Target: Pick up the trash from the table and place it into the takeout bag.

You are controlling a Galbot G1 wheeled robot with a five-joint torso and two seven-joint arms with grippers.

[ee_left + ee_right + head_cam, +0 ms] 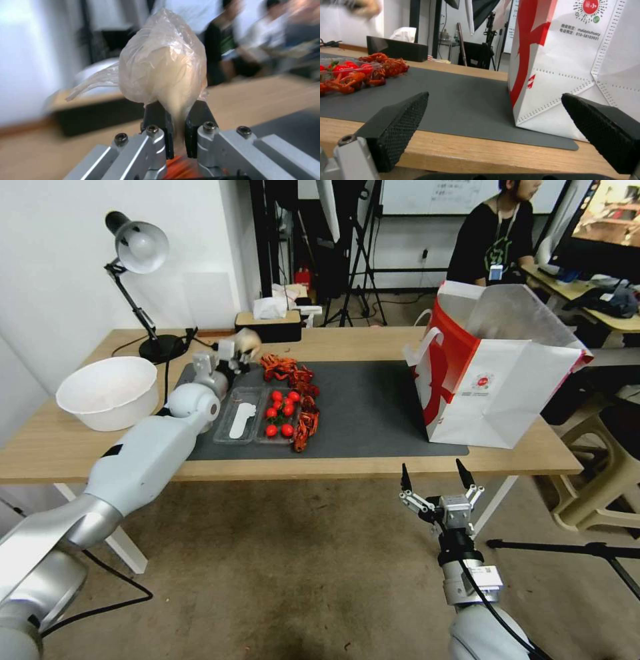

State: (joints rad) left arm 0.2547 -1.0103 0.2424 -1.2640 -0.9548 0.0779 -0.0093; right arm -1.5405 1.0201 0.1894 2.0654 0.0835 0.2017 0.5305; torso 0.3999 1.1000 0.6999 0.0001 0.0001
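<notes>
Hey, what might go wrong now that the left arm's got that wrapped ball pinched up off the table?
The left gripper pinches only the thin neck of the wrapped ball, so it may slip out before reaching the takeout bag. The carry passes over the crayfish shells and cherry tomatoes, so a drop could land there. The bag's tilted mouth could also catch the ball.

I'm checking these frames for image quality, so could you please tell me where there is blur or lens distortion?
Left wrist view: the room behind is streaked with motion blur, while the pale wrapped ball in the left gripper reads clearly. Right wrist view: the takeout bag is sharp, the top-left corner smeared. Head view: wide-angle bending at the edges, the table sharp.
</notes>
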